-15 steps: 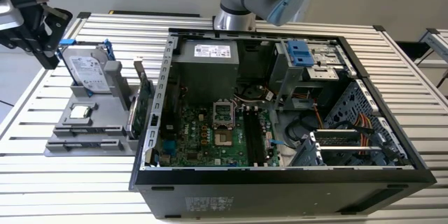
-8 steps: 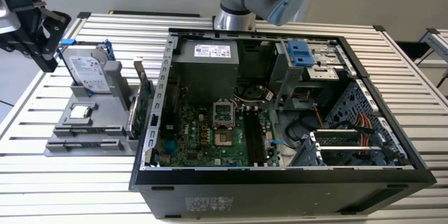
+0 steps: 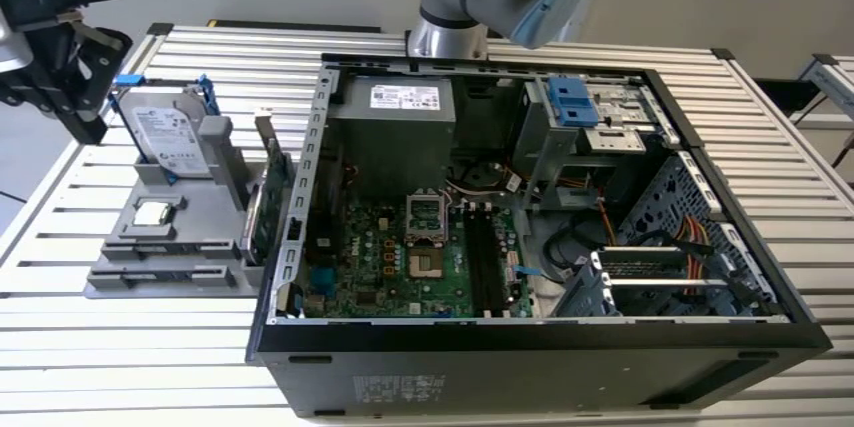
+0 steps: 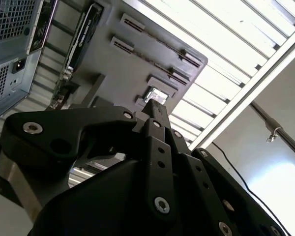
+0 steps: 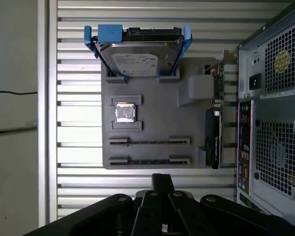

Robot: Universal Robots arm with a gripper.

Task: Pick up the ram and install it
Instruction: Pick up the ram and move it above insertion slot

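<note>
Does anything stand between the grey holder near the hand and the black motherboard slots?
Yes: the upright expansion card at the holder's edge and the case wall beside it both stand between the hand and the slots. The case is open on top. I cannot tell where the ram is.

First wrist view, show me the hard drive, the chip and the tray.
hard drive (image 5: 135, 61), first wrist view, silver face
chip (image 5: 125, 112), first wrist view, metal lid
tray (image 5: 157, 123), first wrist view, bare middle
</note>
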